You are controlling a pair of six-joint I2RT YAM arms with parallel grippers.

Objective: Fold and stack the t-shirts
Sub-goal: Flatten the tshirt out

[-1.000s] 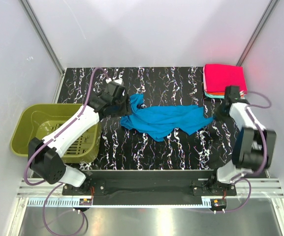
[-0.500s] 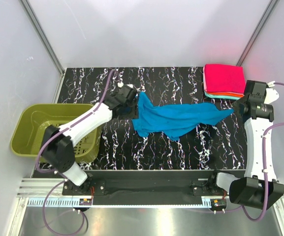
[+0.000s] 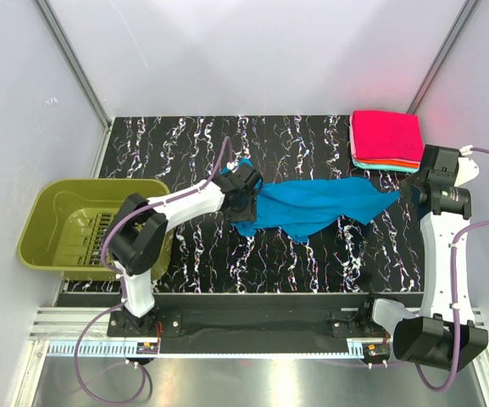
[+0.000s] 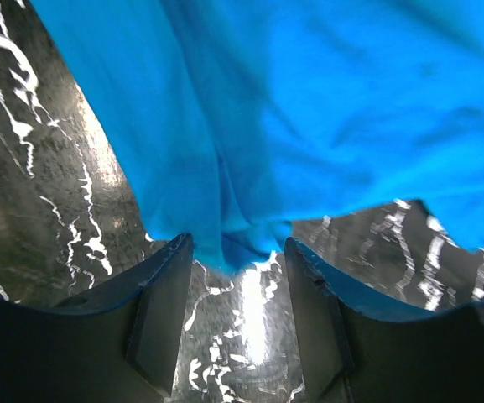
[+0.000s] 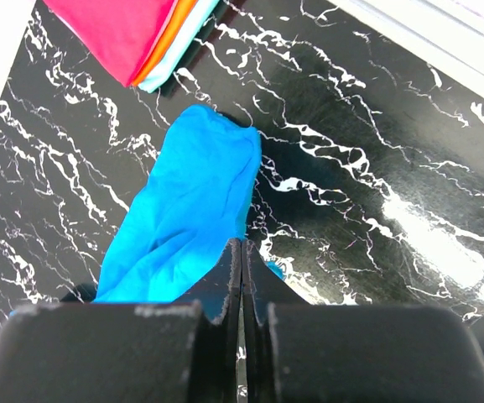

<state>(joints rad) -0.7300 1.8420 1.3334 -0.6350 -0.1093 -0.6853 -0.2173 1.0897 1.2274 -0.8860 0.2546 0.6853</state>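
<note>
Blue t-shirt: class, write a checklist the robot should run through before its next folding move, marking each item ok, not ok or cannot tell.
1. Right gripper shut on one end of the blue t-shirt: ok.
2. Left gripper gripping the other end: not ok. Its jaws stand apart, with the cloth edge hanging loose between them.
3. Shirt spread flat for folding: not ok. It is a bunched, wrinkled band between the two arms.
4. Folded stack apart from the blue shirt: ok. It sits in the far right corner, magenta on top.
5. Middle of the shirt resting on the table: cannot tell.
</note>
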